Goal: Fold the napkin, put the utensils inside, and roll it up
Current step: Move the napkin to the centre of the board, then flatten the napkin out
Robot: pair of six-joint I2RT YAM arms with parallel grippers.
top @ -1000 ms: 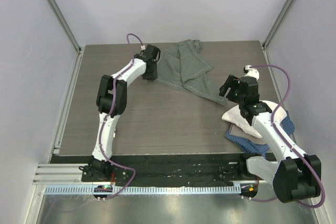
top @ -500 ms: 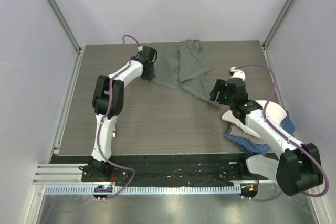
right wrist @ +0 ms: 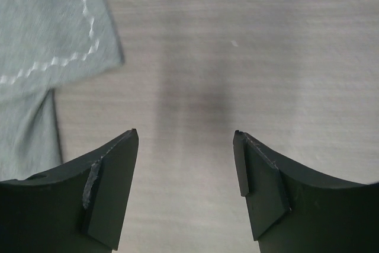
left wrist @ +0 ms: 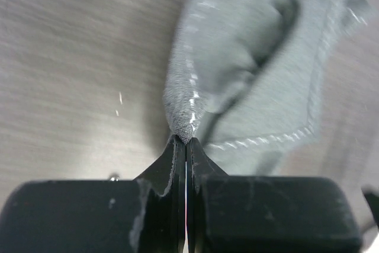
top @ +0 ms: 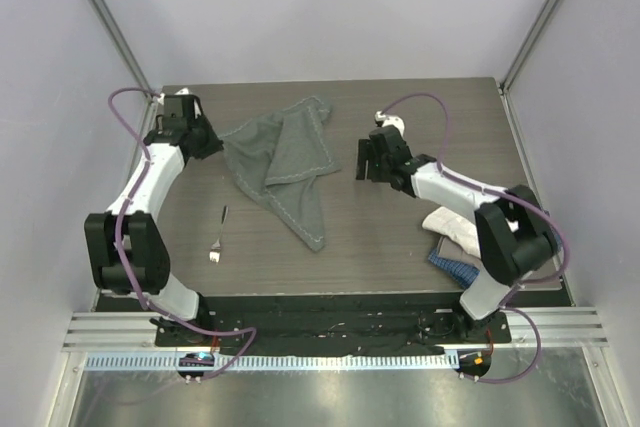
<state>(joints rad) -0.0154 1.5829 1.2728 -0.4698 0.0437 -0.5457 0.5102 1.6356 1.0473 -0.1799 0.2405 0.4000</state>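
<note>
My overhead view is bright and even; the napkin (left wrist: 260,87) blurs at upper right in my left wrist view.

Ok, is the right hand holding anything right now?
No, the right hand is open above the table, with the napkin lying off to one side of it.

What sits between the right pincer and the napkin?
Only bare tabletop separates the right pincer from the napkin; the top view shows it, and the right wrist view agrees.
</note>
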